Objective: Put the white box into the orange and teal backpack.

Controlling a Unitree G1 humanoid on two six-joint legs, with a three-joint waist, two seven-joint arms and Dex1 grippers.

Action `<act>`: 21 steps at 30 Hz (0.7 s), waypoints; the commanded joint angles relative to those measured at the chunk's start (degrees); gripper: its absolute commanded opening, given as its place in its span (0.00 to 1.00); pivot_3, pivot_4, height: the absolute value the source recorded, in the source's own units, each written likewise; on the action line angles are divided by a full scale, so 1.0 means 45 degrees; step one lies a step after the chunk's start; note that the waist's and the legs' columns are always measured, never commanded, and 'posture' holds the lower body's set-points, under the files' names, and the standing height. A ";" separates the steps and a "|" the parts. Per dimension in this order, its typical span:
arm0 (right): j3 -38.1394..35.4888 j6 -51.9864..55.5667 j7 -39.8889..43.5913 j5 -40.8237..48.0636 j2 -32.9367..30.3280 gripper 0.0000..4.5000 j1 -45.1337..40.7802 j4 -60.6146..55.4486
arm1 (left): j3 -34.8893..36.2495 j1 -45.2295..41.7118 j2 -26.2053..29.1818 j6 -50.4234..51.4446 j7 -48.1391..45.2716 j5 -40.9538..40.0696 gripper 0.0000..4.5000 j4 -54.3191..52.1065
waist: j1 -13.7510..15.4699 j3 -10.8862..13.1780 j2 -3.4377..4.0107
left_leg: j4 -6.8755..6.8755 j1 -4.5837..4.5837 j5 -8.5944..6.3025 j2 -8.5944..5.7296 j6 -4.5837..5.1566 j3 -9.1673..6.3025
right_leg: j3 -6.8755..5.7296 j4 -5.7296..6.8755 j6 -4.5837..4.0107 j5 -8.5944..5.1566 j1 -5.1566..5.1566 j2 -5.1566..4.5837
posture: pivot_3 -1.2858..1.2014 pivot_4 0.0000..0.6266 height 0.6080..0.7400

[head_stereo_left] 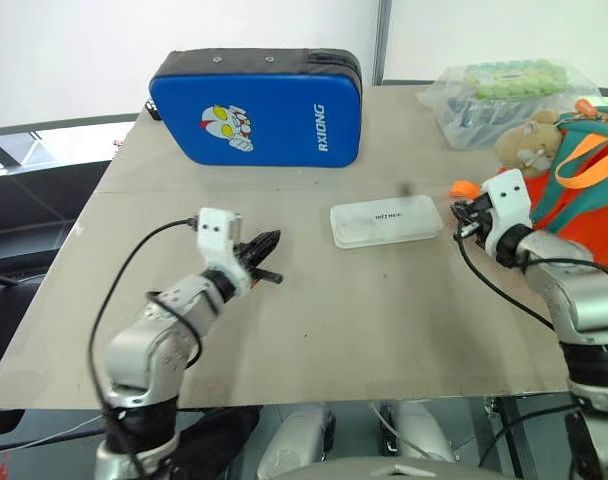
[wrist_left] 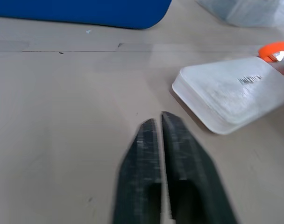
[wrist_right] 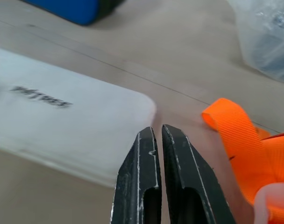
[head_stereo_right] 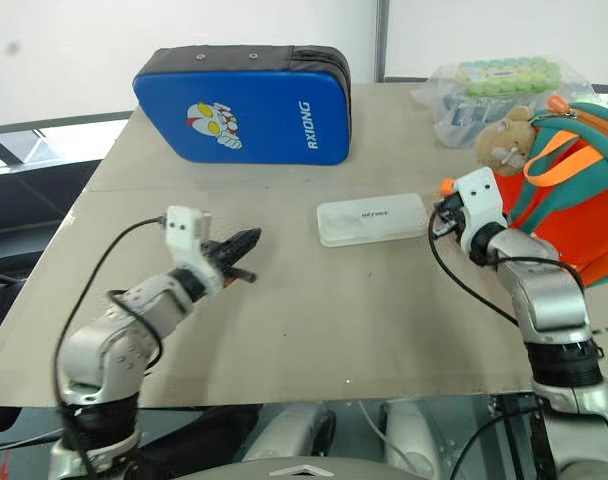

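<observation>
Left eye view: a blue padded case (head_stereo_left: 257, 107) and a clear bag of bottles (head_stereo_left: 504, 95) lie far beyond both pincers on the counter (head_stereo_left: 314, 330). The white box (head_stereo_left: 386, 220) lies between them, just beside the right pincer (head_stereo_left: 462, 221), whose fingers are together, and well apart from the left pincer (head_stereo_left: 267, 256), also together and empty. Bare counter lies between the box and the left pincer; the orange and teal backpack (head_stereo_left: 584, 190) sits just behind the right one.

Left claw (head_stereo_left: 267, 258): black fingers pressed together, empty, hovering over the counter (head_stereo_left: 314, 320) well left of the box (head_stereo_left: 386, 220), arm bent at the elbow. Right claw (wrist_right: 157, 133): fingers together, empty, tips at the box's right end, forearm angled inward.
</observation>
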 commanded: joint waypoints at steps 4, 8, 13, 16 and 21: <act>0.1023 -0.2131 -0.0461 -0.1873 0.0681 0.00 -0.2073 0.4027 | -0.1354 -0.1997 -0.1137 -0.1353 0.1120 0.2398 0.00 0.3177 | -0.0070 -0.0001 -0.0002 | 0.0002 -0.0005 0.0001 0.0000 0.0001 0.0018 | 0.0019 0.0011 0.0000 0.0001 -0.0021 0.0007 | 0.52 0.24 0.99; 0.1845 -0.3197 0.0910 -0.2298 0.1029 0.00 -0.2938 0.6242 | -0.2169 -0.3122 -0.1546 -0.2369 0.0425 0.3356 0.00 0.5353 | -0.0124 -0.0001 -0.0003 | 0.0008 -0.0015 0.0002 0.0000 0.0000 0.0028 | 0.0010 0.0018 0.0001 0.0001 -0.0037 0.0009 | 0.52 0.24 0.99; 0.2081 -0.3189 0.3871 -0.1346 0.0931 0.00 -0.2405 0.4978 | -0.2849 -0.2785 -0.1379 -0.2396 -0.0967 0.3519 0.00 0.5004 | -0.0357 -0.0004 -0.0002 | 0.0017 -0.0030 0.0002 0.0000 0.0001 0.0022 | 0.0017 0.0011 0.0003 0.0000 -0.0041 0.0000 | 0.52 0.24 0.99; 0.2214 -0.2472 0.5030 -0.0805 0.0565 0.00 -0.1426 0.2960 | -0.3044 -0.1472 -0.0725 -0.1666 -0.1457 0.3484 0.00 0.3086 | -0.0465 -0.0009 0.0004 | 0.0010 -0.0022 0.0001 0.0003 0.0001 0.0018 | 0.0032 0.0014 0.0003 0.0000 -0.0048 0.0007 | 0.52 0.24 0.99; 0.2095 -0.0164 0.5385 0.0030 0.0092 0.00 0.0365 -0.0792 | -0.2524 0.0821 -0.0016 0.0140 -0.1581 0.2865 0.00 -0.0361 | -0.0435 -0.0014 0.0012 | -0.0009 -0.0019 -0.0004 0.0010 -0.0004 0.0012 | 0.0046 0.0027 0.0003 0.0000 -0.0067 0.0015 | 0.52 0.24 0.99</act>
